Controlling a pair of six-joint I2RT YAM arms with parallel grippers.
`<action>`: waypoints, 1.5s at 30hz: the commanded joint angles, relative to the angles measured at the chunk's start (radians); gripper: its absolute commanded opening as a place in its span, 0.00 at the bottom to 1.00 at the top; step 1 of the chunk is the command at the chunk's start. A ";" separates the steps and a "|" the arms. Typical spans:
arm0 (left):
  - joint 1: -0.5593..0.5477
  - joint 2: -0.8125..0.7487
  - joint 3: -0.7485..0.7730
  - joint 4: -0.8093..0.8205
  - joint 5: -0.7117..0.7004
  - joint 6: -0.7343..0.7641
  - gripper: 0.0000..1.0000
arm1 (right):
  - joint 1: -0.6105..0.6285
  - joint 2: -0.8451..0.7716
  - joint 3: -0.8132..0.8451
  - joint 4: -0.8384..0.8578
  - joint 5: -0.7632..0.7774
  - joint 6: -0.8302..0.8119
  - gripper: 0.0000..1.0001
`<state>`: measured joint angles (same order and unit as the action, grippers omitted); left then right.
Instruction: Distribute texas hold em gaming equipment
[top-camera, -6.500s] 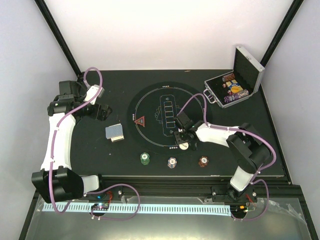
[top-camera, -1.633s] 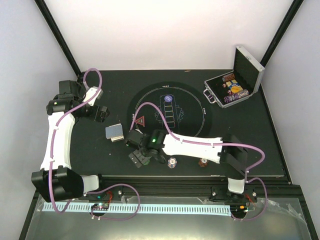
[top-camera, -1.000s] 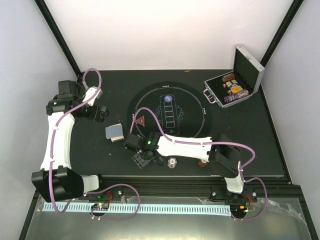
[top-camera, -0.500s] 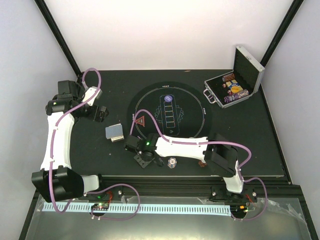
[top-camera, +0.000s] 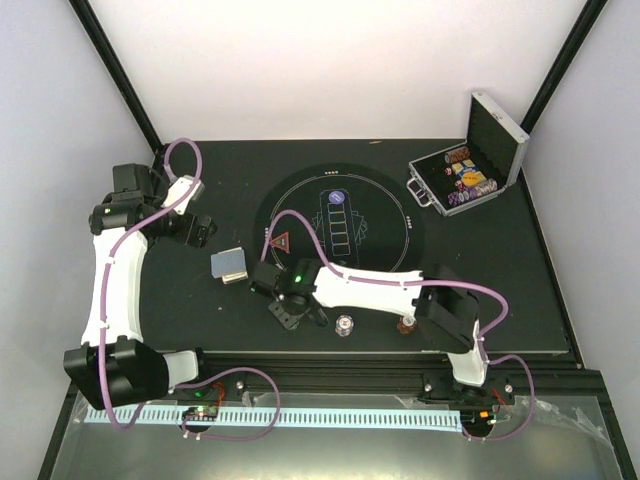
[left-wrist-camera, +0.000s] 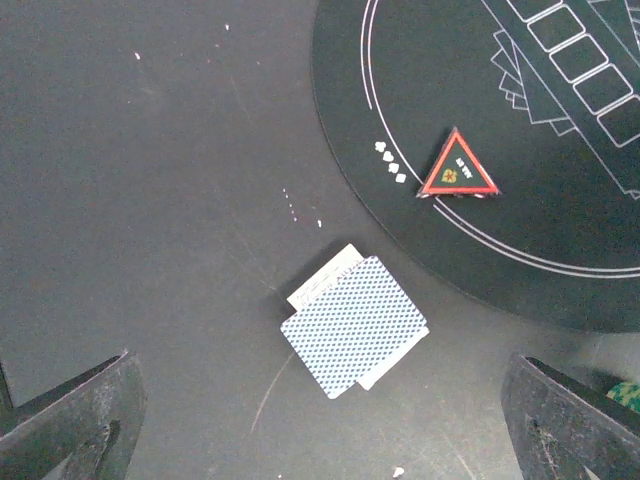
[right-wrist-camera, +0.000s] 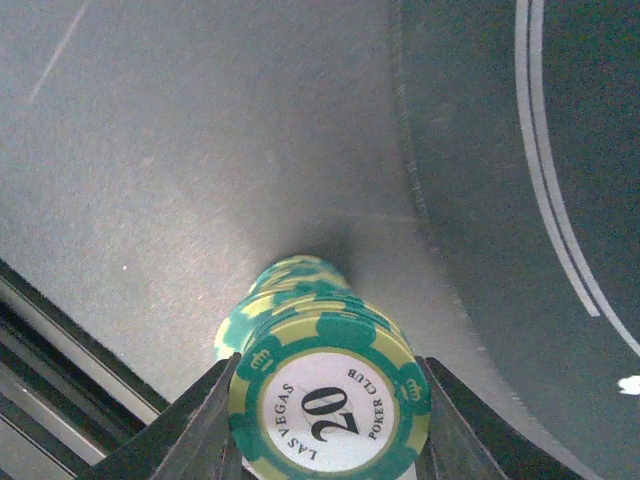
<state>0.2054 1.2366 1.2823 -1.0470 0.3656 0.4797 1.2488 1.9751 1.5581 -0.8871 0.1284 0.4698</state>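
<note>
A stack of green chips stands on the table just off the mat's left edge. My right gripper is shut on it, one finger against each side. In the top view that gripper covers the stack near the front edge. A purple-white chip stack and a red-brown one stand to its right. The blue-backed cards lie in a small pile left of the mat. A red triangle marker and a purple button disc rest on the mat. My left gripper hangs open above the cards.
The round black mat with white outlines fills the table's middle. An open silver case with more chips sits at the back right. The right arm stretches low across the front of the mat. A black rail runs along the near edge.
The right gripper's jaws have narrowed onto the green chip stack, after the arm swung left across the mat's front. The left arm has barely moved.
</note>
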 joint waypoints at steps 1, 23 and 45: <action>0.036 -0.010 -0.014 -0.015 0.043 0.089 0.99 | -0.079 -0.097 0.059 -0.025 0.016 -0.024 0.31; 0.101 -0.044 -0.080 -0.039 0.132 0.131 0.99 | -0.414 0.367 0.530 -0.088 -0.050 -0.184 0.26; 0.101 -0.027 -0.024 -0.044 0.125 0.123 0.99 | -0.417 0.594 0.733 -0.082 -0.181 -0.129 0.26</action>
<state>0.3012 1.2064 1.2152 -1.0706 0.4728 0.5995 0.8288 2.5214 2.2406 -0.9928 0.0174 0.3130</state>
